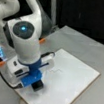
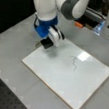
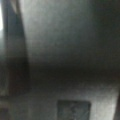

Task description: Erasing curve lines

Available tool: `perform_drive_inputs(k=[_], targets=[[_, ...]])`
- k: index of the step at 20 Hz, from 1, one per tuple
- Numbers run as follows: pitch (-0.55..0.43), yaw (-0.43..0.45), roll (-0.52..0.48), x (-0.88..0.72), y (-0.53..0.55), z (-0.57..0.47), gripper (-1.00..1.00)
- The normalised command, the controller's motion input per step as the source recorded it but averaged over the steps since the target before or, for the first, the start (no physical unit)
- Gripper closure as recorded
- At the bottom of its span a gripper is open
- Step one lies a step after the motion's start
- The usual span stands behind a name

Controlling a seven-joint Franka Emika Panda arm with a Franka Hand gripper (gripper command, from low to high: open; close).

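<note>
**A:** Whiteboard (image 2: 52,79) first, since it is the biggest thing here: a white rectangular sheet lying flat on the grey table (image 2: 18,36), with a thin tan edge in both front views. It looks stiff and smooth, so I would judge it slippery under a rubbing block and liable to slide unless pressed from above.

**B:** And the arm (image 1: 23,38)?

**A:** White, with a blue mount above the gripper (image 2: 47,42). It stands over the board's corner at a front view's upper left (image 2: 42,47), well apart from the drawing.

**B:** Is the gripper spread or pinching?

**A:** A black block eraser (image 1: 38,85) sits right at its tip, but whether the jaws are pressed onto it I cannot tell. The eraser seems to be on or just above the board; I cannot tell which. It looks light and compact, best taken by its two flat sides so that the broad face stays free to wipe.

**B:** The curve lines?

**A:** Smallest of all. The curve lines (image 2: 74,62) are a thin dark-grey squiggle near the board's middle, just beside a bright glare patch (image 2: 83,56). In a front view they show only as a faint mark (image 1: 56,70) close to the gripper's white side piece. They are mere ink, with nothing to grasp, and appear untouched so far.

**B:** The wrist view?

**A:** Dim grey surfaces only, with a dark square (image 3: 73,110) at the bottom.
</note>
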Motion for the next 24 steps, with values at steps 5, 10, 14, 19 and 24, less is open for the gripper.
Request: perform_drive_inputs(k=[5, 10, 14, 19, 24], targets=[[-0.156, -0.292, 0.059, -0.37, 0.28, -0.08, 1.0], [-0.21, -0.308, 0.054, -0.32, 0.25, -0.09, 1.0], [-0.237, -0.285, 0.047, -0.33, 0.25, -0.06, 1.0], [-0.332, -0.322, 0.006, -0.3, 0.3, -0.07, 1.0], [-0.353, -0.302, -0.044, -0.29, 0.34, -0.1, 1.0]])
